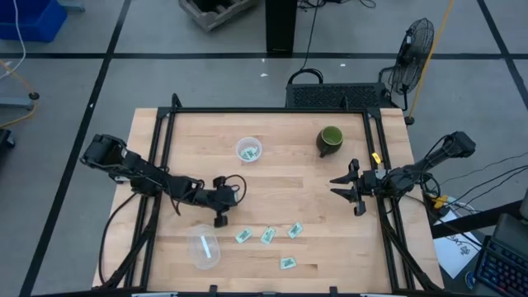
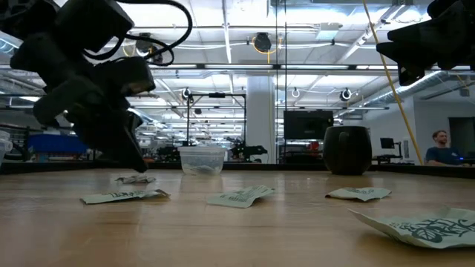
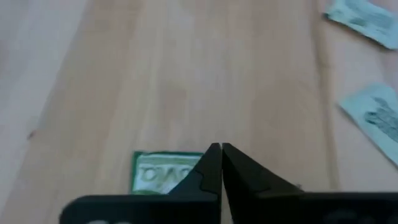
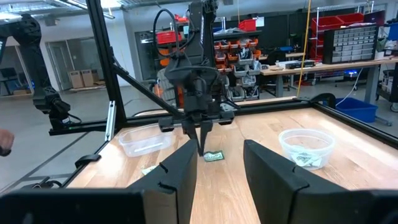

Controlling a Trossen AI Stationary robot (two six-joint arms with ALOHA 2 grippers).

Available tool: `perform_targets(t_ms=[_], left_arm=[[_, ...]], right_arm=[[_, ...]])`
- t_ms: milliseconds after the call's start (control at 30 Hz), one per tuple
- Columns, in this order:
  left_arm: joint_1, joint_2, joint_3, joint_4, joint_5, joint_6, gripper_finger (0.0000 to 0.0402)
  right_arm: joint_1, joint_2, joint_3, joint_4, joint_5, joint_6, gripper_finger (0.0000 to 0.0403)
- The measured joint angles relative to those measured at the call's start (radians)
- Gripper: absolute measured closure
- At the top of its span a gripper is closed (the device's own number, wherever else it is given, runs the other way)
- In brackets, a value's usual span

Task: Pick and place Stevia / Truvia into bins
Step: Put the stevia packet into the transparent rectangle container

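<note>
**Sachet pick in hand: left arm low at mid-table**

We log the left gripper (image 1: 220, 221) low over the table (image 1: 289, 177), fingers closed together with nothing between them; one sachet (image 3: 163, 172) lies flat just beside the tips, and we cannot tell whether they touch it. We judge the step to be a pick not yet made; the next move calls for parting the fingers and straddling that thin packet edge-on.

Other loose sachets (image 1: 268, 236) lie scattered near the front edge.

Right gripper (image 1: 353, 188) waits at the right side, fingers apart, empty.

Containers: round cup (image 1: 249, 150), some sachets inside; oval tub (image 1: 204, 247), apparently empty; green mug (image 1: 330, 140), contents unclear.
</note>
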Motion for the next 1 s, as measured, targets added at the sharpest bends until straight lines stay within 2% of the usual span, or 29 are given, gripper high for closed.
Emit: perform_targets(t_ms=[300, 400, 467, 767, 867, 1000], left_arm=[[-0.007, -0.015, 0.000, 0.010, 0.035, 0.006, 0.0396], [-0.006, -0.015, 0.000, 0.021, 0.027, -0.047, 0.0393], [-0.008, -0.015, 0.000, 0.021, 0.018, -0.051, 0.0372], [-0.019, -0.012, 0.000, 0.013, -0.022, -0.092, 0.0232], [-0.019, -0.012, 0.001, -0.002, -0.033, -0.075, 0.0208], [-0.017, -0.012, 0.001, -0.055, -0.076, -0.075, 0.0201]], right_arm=[[0.000, 0.000, 0.000, 0.000, 0.000, 0.000, 0.0279], [0.000, 0.000, 0.000, 0.000, 0.000, 0.000, 0.0279], [0.000, 0.000, 0.000, 0.000, 0.000, 0.000, 0.0279], [0.000, 0.000, 0.000, 0.000, 0.000, 0.000, 0.0279], [0.000, 0.000, 0.000, 0.000, 0.000, 0.000, 0.0279], [0.000, 0.000, 0.000, 0.000, 0.000, 0.000, 0.0279]])
